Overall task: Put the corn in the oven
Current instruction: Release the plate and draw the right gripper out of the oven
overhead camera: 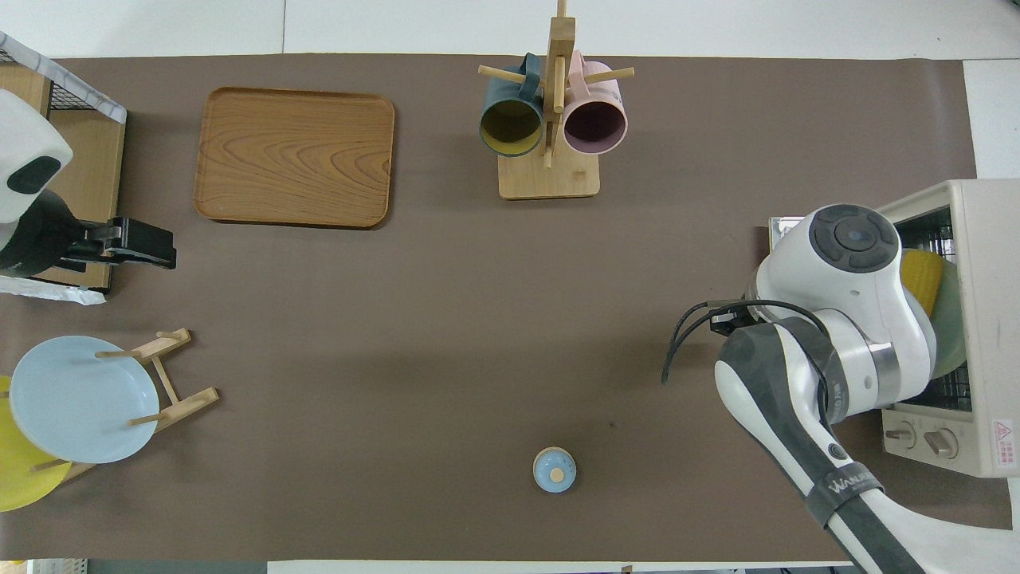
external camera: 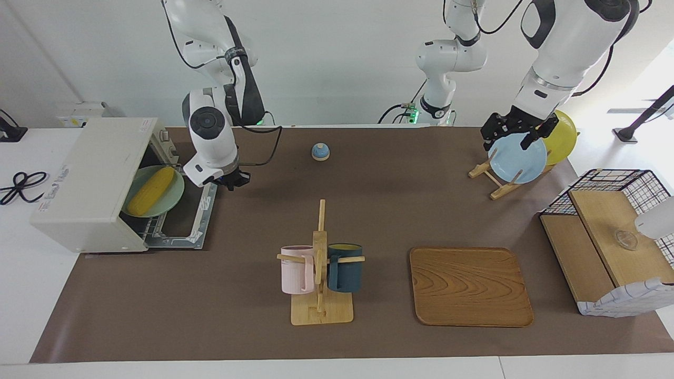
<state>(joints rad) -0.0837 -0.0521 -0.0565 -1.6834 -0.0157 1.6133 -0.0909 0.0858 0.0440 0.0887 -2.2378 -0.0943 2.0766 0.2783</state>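
Observation:
The corn [external camera: 151,190] is a yellow cob lying on a pale green plate [external camera: 176,197]. The plate rests on the wire rack in the mouth of the off-white oven [external camera: 89,179], at the right arm's end of the table. The oven door [external camera: 184,226] hangs open and flat. My right gripper [external camera: 231,181] is low beside the open door, clear of the corn. In the overhead view the right arm's wrist covers most of the corn [overhead camera: 922,275] and the oven [overhead camera: 984,239] opening. My left gripper [external camera: 509,139] is open and empty, high up near the basket shelf.
A mug rack [external camera: 321,263] with a pink and a dark blue mug stands mid-table. A wooden tray [external camera: 470,287] lies beside it. A small blue lidded pot [external camera: 320,151] sits near the robots. A plate rack holds a blue plate [external camera: 517,158] and a yellow plate [external camera: 561,138]. A basket shelf [external camera: 611,247] stands at the left arm's end.

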